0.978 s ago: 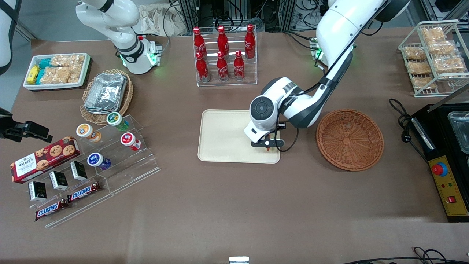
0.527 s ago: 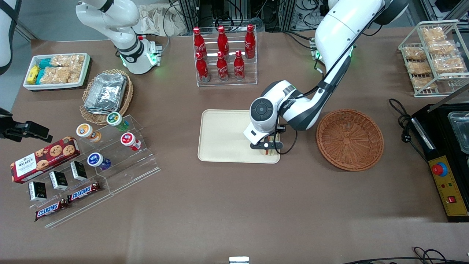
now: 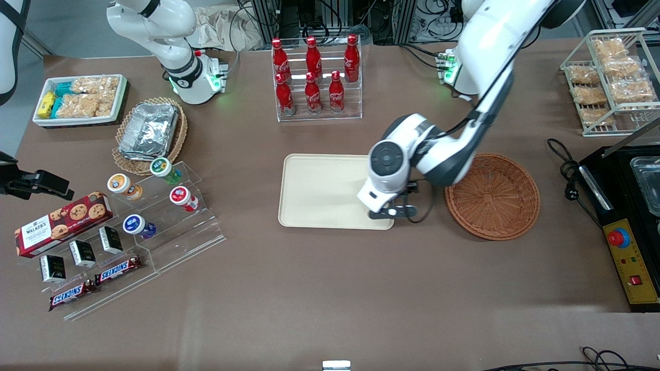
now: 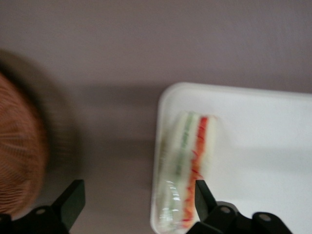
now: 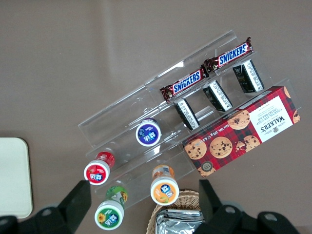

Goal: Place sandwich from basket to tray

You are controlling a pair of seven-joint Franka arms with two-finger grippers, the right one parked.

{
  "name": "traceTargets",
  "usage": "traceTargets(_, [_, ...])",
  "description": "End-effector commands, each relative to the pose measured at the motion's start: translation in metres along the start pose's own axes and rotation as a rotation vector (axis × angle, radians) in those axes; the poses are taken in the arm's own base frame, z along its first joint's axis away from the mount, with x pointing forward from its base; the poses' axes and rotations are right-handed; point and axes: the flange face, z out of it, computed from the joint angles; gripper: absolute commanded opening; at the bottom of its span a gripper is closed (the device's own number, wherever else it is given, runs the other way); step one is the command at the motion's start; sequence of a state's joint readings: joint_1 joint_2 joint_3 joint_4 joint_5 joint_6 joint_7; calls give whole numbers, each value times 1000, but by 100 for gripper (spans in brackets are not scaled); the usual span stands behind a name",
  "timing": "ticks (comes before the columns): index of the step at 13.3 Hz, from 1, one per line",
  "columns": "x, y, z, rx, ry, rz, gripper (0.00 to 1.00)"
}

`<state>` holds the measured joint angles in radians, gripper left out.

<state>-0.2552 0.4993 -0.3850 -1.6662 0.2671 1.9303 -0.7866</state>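
The sandwich [image 4: 187, 165], a wrapped wedge with green and orange-red layers, lies on the cream tray [image 4: 263, 146] at its corner nearest the basket. My left gripper [image 4: 136, 190] hangs open above that corner, its fingers wide apart. One finger [image 4: 201, 195] is next to the sandwich's red edge and the other is out over bare table. In the front view the gripper [image 3: 392, 211] sits over the tray [image 3: 314, 190] corner and hides the sandwich. The reddish-brown basket [image 3: 492, 196] stands beside the tray toward the working arm's end, with nothing in it.
A rack of red cola bottles [image 3: 314, 77] stands farther from the front camera than the tray. An acrylic stand with small cups [image 3: 154, 206] and snack bars lies toward the parked arm's end. A black machine [image 3: 629, 206] sits at the working arm's end.
The gripper has let go of the sandwich on the tray's corner. The arm has shifted toward the basket.
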Motion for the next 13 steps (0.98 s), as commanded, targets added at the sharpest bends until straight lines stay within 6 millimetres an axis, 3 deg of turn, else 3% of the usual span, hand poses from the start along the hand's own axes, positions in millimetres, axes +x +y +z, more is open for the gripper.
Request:
traceTargets(1, [18,-67,-47,17,36,-25,100])
traceTargets(5, [45,-173,-87,5,51,-55,100])
traceTargets(6, [45,-189,-99,3,57,-24,100])
traceTargets(8, [53,-255,-120,-44,55,-35,100])
traceTargets(10, [50,-306,-145,-88,82,24,100])
traceTargets(12, [48,-331,-171,-82,101,59,100])
traceTargets(13, [51,-333,-187,-83,121,68,100])
